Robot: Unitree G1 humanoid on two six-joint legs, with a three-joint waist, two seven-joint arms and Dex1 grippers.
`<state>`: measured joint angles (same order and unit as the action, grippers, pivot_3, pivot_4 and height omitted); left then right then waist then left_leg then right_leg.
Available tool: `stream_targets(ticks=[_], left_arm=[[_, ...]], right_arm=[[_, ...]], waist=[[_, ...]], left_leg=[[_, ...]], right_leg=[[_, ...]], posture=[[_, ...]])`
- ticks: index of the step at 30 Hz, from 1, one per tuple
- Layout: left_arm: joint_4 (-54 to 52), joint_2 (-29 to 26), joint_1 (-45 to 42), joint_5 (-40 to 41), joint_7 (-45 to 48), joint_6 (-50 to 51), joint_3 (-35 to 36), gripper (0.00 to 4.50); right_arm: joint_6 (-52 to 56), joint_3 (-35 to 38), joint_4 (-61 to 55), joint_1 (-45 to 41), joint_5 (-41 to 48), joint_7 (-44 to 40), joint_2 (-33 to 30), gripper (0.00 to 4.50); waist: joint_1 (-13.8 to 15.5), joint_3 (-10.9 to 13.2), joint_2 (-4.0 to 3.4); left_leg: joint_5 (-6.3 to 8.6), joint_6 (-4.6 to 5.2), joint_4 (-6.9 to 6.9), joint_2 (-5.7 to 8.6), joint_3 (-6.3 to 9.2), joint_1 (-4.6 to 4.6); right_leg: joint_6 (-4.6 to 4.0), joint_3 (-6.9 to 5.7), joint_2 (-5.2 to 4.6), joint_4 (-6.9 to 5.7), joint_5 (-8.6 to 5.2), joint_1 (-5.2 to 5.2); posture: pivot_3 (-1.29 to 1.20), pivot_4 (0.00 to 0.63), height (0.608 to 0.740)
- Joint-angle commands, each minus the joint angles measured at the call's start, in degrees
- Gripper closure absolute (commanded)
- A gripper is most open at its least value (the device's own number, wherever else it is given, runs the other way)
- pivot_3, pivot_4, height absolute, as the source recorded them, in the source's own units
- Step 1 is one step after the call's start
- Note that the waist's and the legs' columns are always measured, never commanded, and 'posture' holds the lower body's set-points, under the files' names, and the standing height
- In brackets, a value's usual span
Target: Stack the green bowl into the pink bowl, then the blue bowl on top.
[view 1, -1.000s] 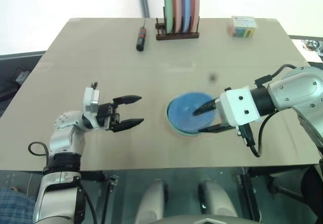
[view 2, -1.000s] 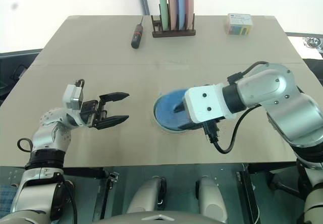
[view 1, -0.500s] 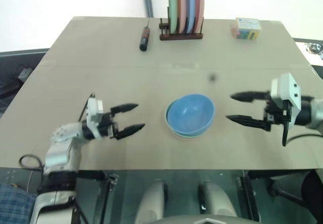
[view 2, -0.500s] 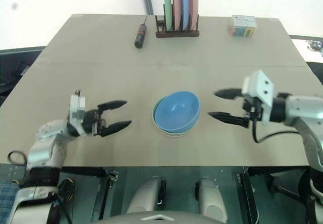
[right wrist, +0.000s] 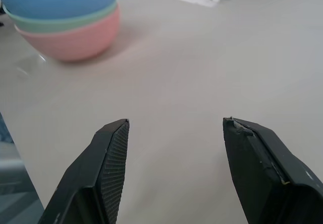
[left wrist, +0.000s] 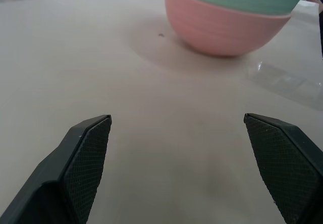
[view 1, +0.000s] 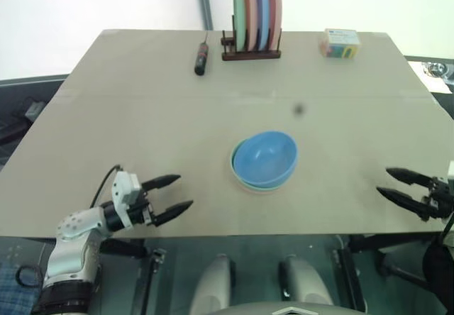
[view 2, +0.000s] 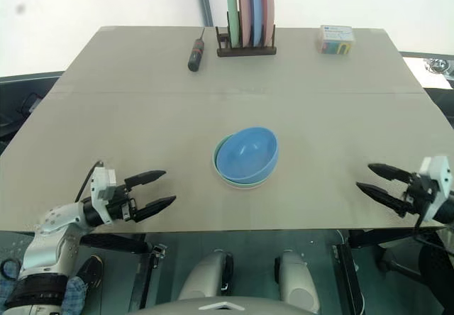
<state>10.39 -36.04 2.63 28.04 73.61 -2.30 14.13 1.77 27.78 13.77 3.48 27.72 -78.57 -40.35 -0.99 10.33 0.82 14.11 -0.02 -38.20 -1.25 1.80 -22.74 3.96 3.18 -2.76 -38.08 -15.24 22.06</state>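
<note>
The three bowls stand nested in the middle of the table. The blue bowl (view 1: pixel 264 159) is on top, the green bowl (right wrist: pixel 65 20) sits under it, and the pink bowl (right wrist: pixel 70 41) is at the bottom, resting on the table. My left gripper (view 1: pixel 170 195) is open near the table's front left edge, well left of the stack, with nothing between its fingers. Over at the front right edge my right gripper (view 1: pixel 397 184) is open and empty too, far right of the stack.
A wooden rack (view 1: pixel 250 48) with several upright plates stands at the back. A black and red screwdriver (view 1: pixel 201 56) lies to its left. A small colourful box (view 1: pixel 339 43) sits at the back right. The tan table (view 1: pixel 142 123) is bare around the stack.
My right gripper has let go of the blue bowl and swung away to the front right edge. My left gripper has drawn back and down toward the front left edge. The stack stayed put.
</note>
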Motion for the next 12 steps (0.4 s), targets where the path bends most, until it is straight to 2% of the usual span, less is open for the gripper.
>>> stream_targets(ticks=[1,3,5,12], left_arm=[[-0.88,-1.50,-0.21,0.28,0.21,-1.60,1.60,0.00],[-1.25,-1.81,-0.25,0.63,0.10,-1.57,1.66,0.00],[-1.50,-2.18,-0.32,0.91,0.16,-1.61,1.80,0.00],[-2.96,-2.81,0.01,2.23,0.90,-1.83,2.52,0.00]], right_arm=[[-8.64,0.21,7.55,-3.85,0.22,-2.24,0.54,1.64],[-10.69,-0.57,9.92,-5.19,0.06,-2.77,0.74,2.27],[-11.58,-1.55,10.51,-6.09,0.17,-3.16,0.96,3.15],[-12.14,-3.03,10.11,-7.05,1.05,-2.51,1.35,3.15]], waist=[[-0.15,-0.01,-0.03],[-0.24,-0.03,-0.07],[-0.17,-0.03,-0.07],[0.04,-0.03,-0.07]], left_leg=[[0.00,0.00,0.01,-0.01,0.00,0.02],[0.00,0.00,0.01,-0.01,-0.02,0.03],[0.00,0.00,0.01,-0.01,-0.01,0.04],[0.00,-0.01,0.07,-0.01,0.02,0.00]], right_leg=[[0.07,0.00,0.01,-0.01,0.04,0.00],[0.06,0.03,0.02,-0.02,0.07,-0.01],[0.07,0.02,0.02,-0.01,0.07,-0.01],[0.13,0.00,0.02,0.04,0.12,0.00]], posture=[[0.00,0.150,0.740],[0.00,0.150,0.740],[0.00,0.150,0.740],[0.00,0.150,0.740]])
